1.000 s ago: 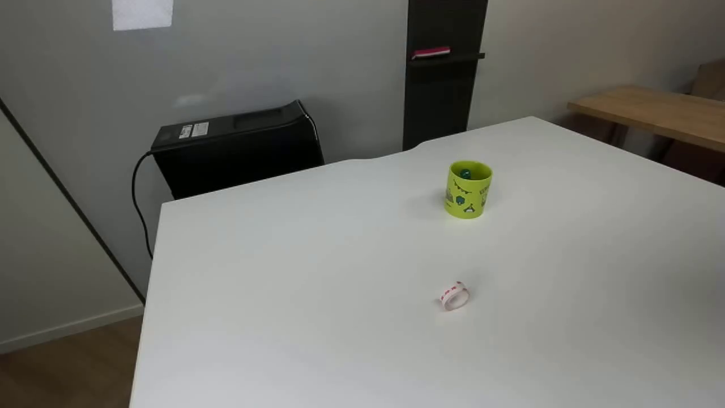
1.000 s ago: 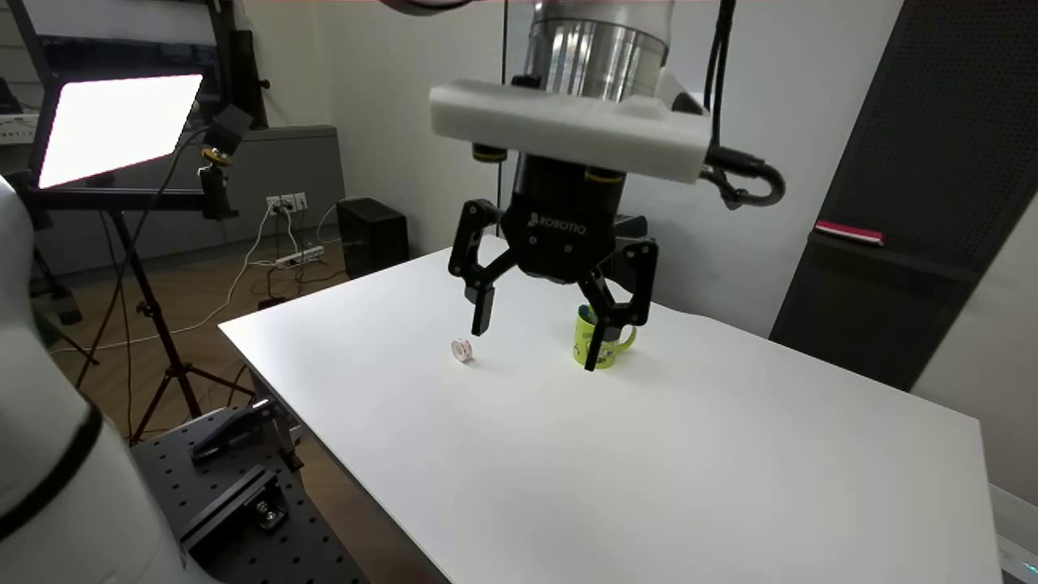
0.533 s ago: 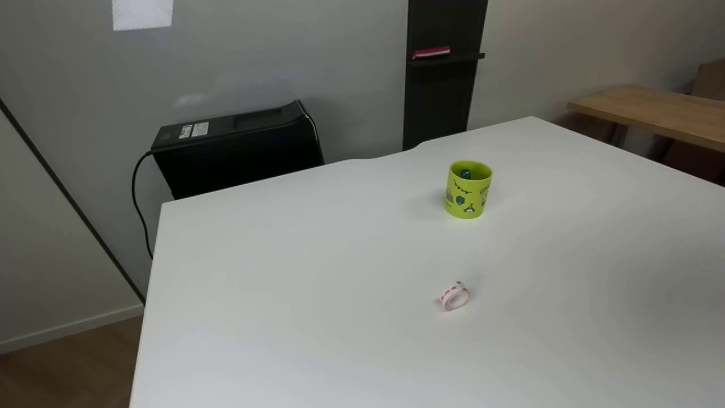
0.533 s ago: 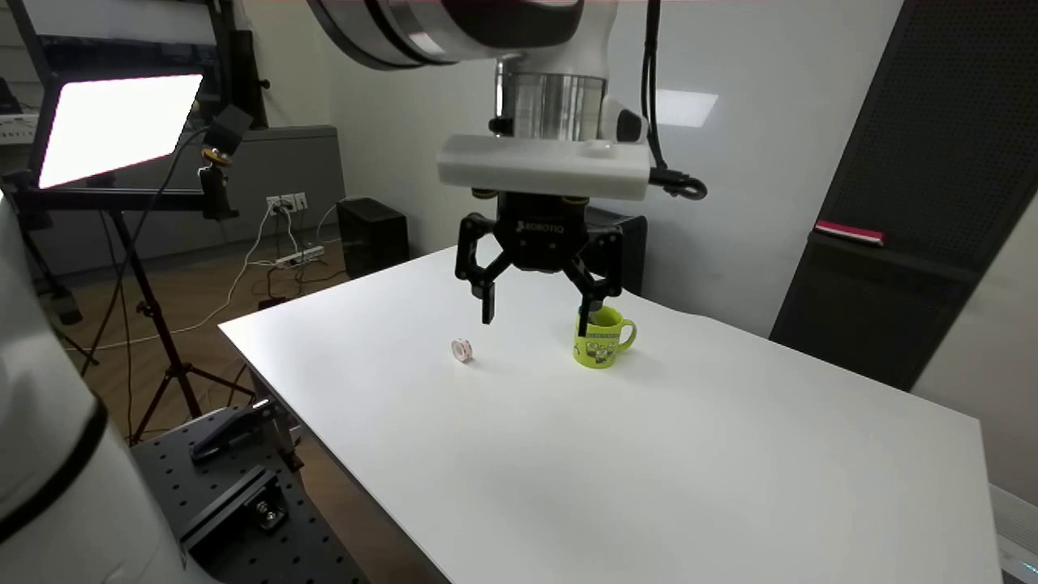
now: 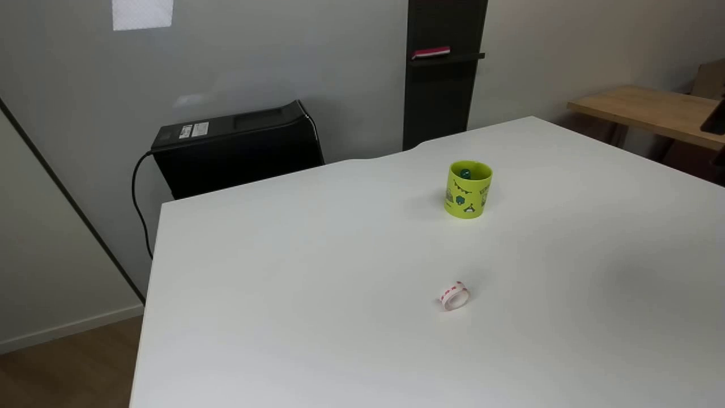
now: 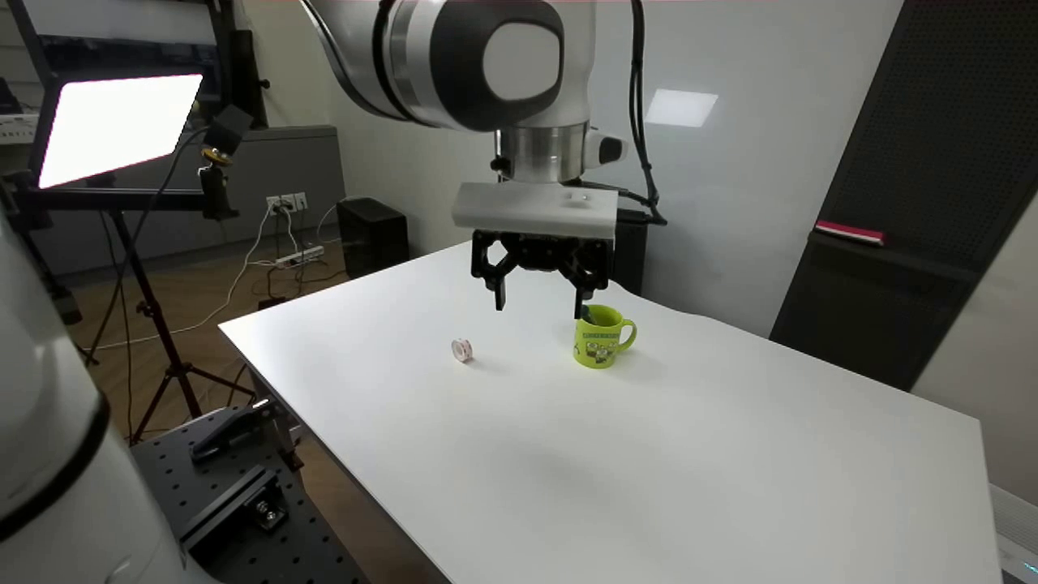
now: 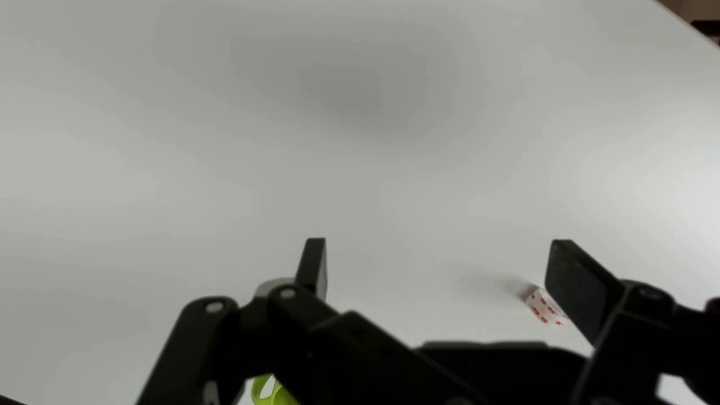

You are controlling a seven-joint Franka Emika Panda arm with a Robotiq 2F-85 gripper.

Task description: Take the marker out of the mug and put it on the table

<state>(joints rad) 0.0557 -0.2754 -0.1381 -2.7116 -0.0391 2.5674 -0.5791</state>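
Observation:
The lime-green mug [image 5: 468,199] stands upright on the white table [image 5: 283,272]; it also shows in an exterior view [image 6: 598,350], with its handle to the right. The dark marker [image 5: 465,174] stands inside the mug, only its greenish-black end showing near the rim. My gripper [image 6: 539,308] is open and empty above the table. In that view one fingertip overlaps the mug's rim and the marker; contact is not visible. In the wrist view the gripper [image 7: 439,247] has widely parted fingers, and only a bit of the mug [image 7: 283,397] shows at the bottom edge.
A small roll of white tape with red print [image 5: 455,296] lies on the table, also in the wrist view [image 7: 544,308] beside a finger. A black box-shaped device [image 5: 238,147] stands behind the table. A lamp [image 6: 122,130] on a tripod stands at the left.
The arm and gripper have moved away from the camera in an exterior view, over the table towards the mug. A dark part now shows at another view's right edge. Mug, marker and tape have not moved.

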